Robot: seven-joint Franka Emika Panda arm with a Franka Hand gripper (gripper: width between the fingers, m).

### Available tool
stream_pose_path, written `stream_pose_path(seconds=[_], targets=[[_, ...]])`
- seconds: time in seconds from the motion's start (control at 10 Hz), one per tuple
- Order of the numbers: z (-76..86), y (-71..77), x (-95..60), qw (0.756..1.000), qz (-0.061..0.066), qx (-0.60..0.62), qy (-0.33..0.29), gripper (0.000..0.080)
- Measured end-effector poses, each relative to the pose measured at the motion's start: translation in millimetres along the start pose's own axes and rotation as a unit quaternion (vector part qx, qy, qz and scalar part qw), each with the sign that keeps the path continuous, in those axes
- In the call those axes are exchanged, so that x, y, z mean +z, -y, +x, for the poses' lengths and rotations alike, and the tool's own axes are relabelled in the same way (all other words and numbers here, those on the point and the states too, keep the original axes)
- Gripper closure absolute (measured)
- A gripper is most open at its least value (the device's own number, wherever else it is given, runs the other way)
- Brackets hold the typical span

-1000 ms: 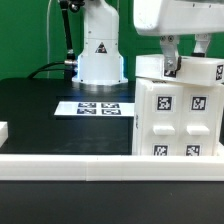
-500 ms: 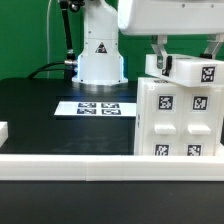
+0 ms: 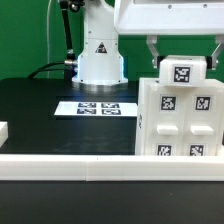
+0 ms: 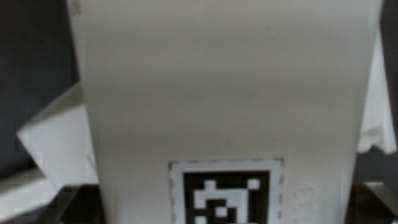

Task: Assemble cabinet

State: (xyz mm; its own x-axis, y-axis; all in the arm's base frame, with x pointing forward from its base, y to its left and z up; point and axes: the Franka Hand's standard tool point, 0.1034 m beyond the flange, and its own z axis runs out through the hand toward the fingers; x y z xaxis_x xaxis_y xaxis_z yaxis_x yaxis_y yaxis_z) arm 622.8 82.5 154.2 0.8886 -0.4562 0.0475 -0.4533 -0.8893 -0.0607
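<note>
The cabinet [image 3: 150, 125], a large white box with several marker tags on its front panels, stands at the exterior view's right behind the border rail. A small white tagged block [image 3: 181, 72] sits on the cabinet's top, its tag facing the camera. My gripper [image 3: 182, 58] hangs straight above, one finger [image 3: 152, 50] on each side of the block, shut on it. In the wrist view the block [image 4: 222, 90] fills the picture as a tall white face with one tag low down. White parts beside it are blurred.
The marker board [image 3: 99, 108] lies flat on the black table in front of the robot's white base [image 3: 100, 55]. A long white border rail [image 3: 80, 166] runs along the front. The end of a small white part [image 3: 3, 131] shows at the left edge.
My gripper has turned in place. The block has turned with it, so its tag now faces the camera over the cabinet's middle.
</note>
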Motion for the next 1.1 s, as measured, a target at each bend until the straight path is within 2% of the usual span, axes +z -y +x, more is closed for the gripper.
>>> stream_pose_path(seconds=[0.2,0.4,0.6,0.8,1.0,1.1], targets=[[0.6,-0.9,0.2,0.995,0.001,0.097,0.000,0.0236],[1.4,-1.4,0.2,0.979,0.002,0.205,-0.002,0.0236],[2.0,-2.6,0.1,0.952,0.001,0.307,-0.003,0.0236],[2.6,-3.1,-0.2,0.906,0.008,0.422,0.005,0.0236],[2.8,-3.3,0.0,0.875,0.010,0.484,0.009,0.0236],[2.8,-3.3,0.0,0.871,0.010,0.492,0.010,0.0225]])
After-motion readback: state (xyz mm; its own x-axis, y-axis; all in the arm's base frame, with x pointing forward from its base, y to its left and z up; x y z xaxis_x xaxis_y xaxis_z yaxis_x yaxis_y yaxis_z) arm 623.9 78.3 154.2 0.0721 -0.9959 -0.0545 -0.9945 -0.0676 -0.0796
